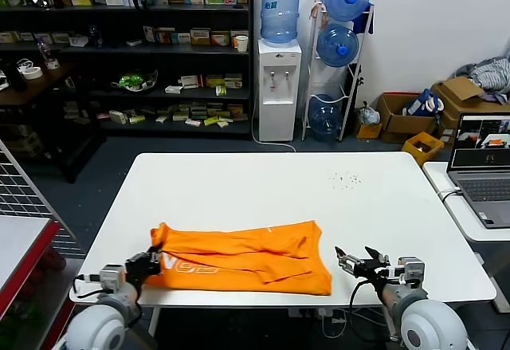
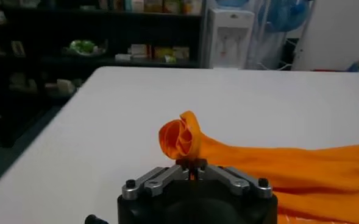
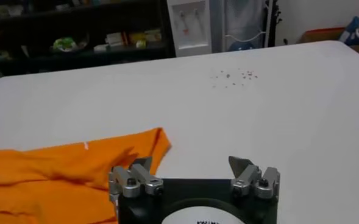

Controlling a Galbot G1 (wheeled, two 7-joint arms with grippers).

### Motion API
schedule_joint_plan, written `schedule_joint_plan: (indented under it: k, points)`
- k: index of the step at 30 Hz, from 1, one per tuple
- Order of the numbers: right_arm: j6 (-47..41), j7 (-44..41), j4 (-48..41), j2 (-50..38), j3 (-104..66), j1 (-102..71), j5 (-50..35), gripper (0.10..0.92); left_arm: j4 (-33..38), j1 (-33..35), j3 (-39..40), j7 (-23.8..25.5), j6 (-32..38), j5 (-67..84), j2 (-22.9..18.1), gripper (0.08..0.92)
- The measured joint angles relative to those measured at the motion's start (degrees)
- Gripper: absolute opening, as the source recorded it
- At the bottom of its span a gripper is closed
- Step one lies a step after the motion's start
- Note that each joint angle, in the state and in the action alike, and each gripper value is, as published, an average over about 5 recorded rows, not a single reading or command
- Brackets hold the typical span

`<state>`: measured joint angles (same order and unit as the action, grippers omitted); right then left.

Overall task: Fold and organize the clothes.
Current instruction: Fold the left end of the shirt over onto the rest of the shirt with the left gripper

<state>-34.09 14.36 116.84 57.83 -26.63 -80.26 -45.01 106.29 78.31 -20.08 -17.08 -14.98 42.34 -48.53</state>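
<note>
The orange T-shirt (image 1: 243,257) lies folded into a wide strip near the front edge of the white table (image 1: 263,182), white lettering showing at its left end. My left gripper (image 1: 148,264) is shut on the shirt's left end; in the left wrist view the pinched fabric (image 2: 180,136) bunches up in a curl just beyond the gripper (image 2: 192,163). My right gripper (image 1: 355,259) is open and empty on the table just right of the shirt's right edge. In the right wrist view the gripper (image 3: 191,163) has the shirt's corner (image 3: 149,143) beside one fingertip.
A laptop (image 1: 482,167) sits on a side table at the right. Small dark crumbs (image 1: 345,179) dot the table's far right. A water dispenser (image 1: 278,79), bottle rack, shelves and cardboard boxes stand beyond the table. A wire rack is at the left.
</note>
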Motion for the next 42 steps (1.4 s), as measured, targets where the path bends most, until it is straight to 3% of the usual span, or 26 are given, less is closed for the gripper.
schedule_joint_plan:
  k: [8, 15, 19, 27, 33, 42]
  points:
    - [0.3, -0.2, -0.6, 0.7, 0.7, 0.4, 0.8, 0.823, -2.7, 2.4, -4.9, 0.5, 1.4, 0.2, 8.4, 0.129]
    - [0.4, -0.1, -0.6, 1.3, 0.7, 0.1, 1.6, 0.823, -0.2, 2.8, -4.6, -1.5, 0.2, 2.1, 10.0, 0.129]
    - [0.3, 0.0, -0.2, 1.6, 0.6, -0.4, 2.1, 0.823, 3.7, 1.0, -1.7, -4.7, -2.1, 5.8, 7.3, 0.129]
    - [0.1, 0.3, 0.5, 2.6, 0.1, -1.6, 3.1, 0.823, 8.8, -5.8, 7.6, -13.8, -6.1, 15.0, -1.8, 0.129]
    - [0.0, 0.5, 0.8, 3.2, 0.1, -2.0, 3.6, 0.823, 9.5, -11.3, 14.9, -19.6, -7.6, 18.5, -8.6, 0.129]
    - [0.1, 0.6, 0.7, 3.4, 0.2, -2.2, 3.8, 0.823, 8.1, -16.6, 22.2, -23.7, -8.4, 19.8, -15.4, 0.129]
